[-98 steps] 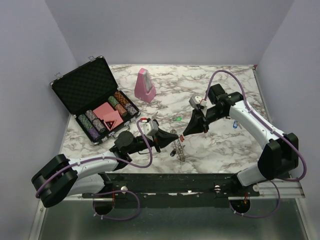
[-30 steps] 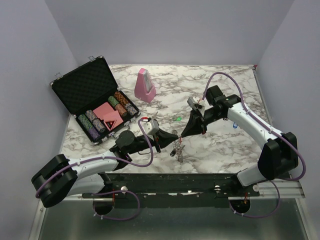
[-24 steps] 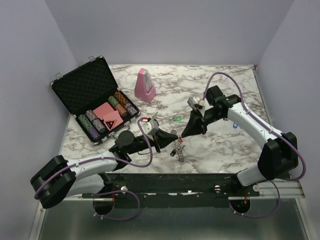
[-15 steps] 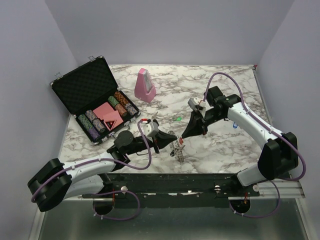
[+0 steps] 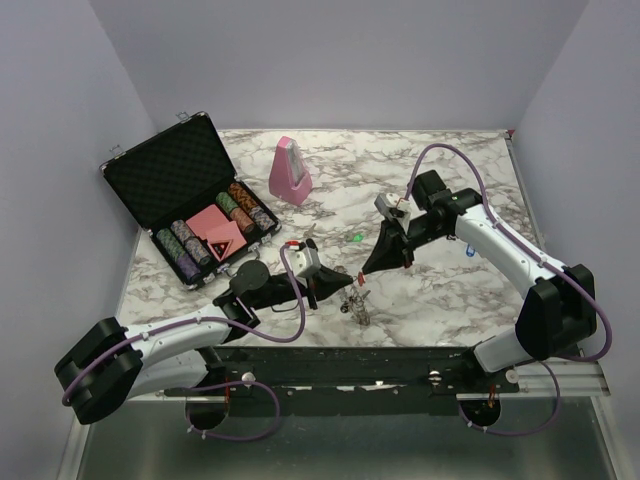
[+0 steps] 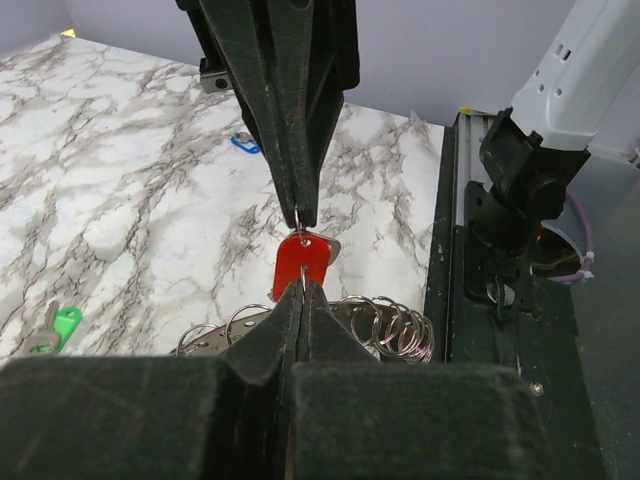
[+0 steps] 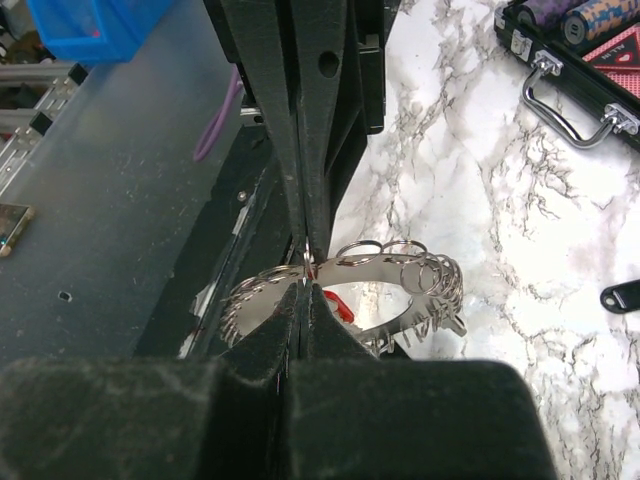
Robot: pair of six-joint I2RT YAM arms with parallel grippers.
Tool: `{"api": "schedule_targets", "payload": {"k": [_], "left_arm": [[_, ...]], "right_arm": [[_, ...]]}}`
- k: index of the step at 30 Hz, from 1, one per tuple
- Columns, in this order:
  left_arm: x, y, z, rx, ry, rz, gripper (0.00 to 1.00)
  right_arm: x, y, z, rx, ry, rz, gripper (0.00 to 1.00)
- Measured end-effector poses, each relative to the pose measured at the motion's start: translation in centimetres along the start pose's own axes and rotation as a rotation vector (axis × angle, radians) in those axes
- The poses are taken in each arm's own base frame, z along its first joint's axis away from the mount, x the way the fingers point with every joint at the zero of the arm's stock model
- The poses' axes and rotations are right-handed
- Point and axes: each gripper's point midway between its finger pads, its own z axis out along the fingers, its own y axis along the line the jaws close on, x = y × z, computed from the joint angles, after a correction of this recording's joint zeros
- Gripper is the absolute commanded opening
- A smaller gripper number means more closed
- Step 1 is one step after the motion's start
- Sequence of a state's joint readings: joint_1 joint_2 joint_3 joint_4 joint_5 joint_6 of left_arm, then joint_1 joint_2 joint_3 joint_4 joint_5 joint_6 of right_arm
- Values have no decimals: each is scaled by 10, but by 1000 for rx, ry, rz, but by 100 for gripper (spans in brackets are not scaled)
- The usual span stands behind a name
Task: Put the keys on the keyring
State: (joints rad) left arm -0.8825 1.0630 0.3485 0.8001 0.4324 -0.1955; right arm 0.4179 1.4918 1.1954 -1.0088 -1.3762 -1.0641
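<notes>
The keyring point(image 5: 358, 305), a silvery band hung with several small split rings, hangs at the tip of my left gripper point(image 5: 338, 284). In the left wrist view that gripper point(image 6: 301, 290) is shut on one thin ring of the keyring point(image 6: 395, 325). My right gripper point(image 5: 366, 270) meets it tip to tip from the far side, shut on a red-capped key point(image 6: 300, 266). In the right wrist view the red key point(image 7: 338, 308) shows just behind my shut right gripper point(image 7: 306, 285), against the keyring point(image 7: 375, 262). Loose keys lie on the marble: green point(image 5: 356, 238), blue point(image 5: 468, 250), black point(image 7: 625, 295).
An open black poker-chip case point(image 5: 180, 180) stands at the back left and a pink metronome point(image 5: 290, 172) behind the middle. The black rail point(image 5: 400, 365) at the table's near edge lies just below the keyring. Walls enclose the marble table point(image 5: 461, 164).
My left arm has shifted a little, lowering its tip and the keyring. Both grippers have stayed shut.
</notes>
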Motion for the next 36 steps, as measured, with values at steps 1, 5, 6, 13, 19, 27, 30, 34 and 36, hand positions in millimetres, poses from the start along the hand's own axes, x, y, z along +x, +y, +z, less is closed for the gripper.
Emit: {"api": "schedule_targets", "payload": {"k": [1, 5, 6, 13, 19, 27, 30, 34, 36], "left_arm": [[-1, -1, 0, 6, -4, 2, 0], [-4, -3, 1, 18, -15, 1, 0], [-4, -3, 1, 19, -16, 2, 0], [-5, -2, 0, 17, -18, 2, 0], [-5, -3, 0, 17, -18, -2, 0], [-4, -3, 1, 17, -18, -16, 0], [-4, -3, 1, 17, -17, -23, 0], [-4, -3, 2, 17, -19, -29, 0], [-4, -3, 2, 17, -22, -30, 0]], "right_arm": [[0, -1, 0, 1, -1, 0, 0], [0, -2, 0, 4, -1, 3, 0], [0, -3, 0, 5, -1, 3, 0], [-1, -4, 0, 8, -2, 4, 0], [0, -4, 0, 7, -1, -5, 0], [0, -4, 0, 6, -1, -15, 0], [0, -4, 0, 6, -1, -14, 0], [1, -3, 1, 4, 0, -12, 0], [1, -3, 1, 2, 0, -12, 0]]}}
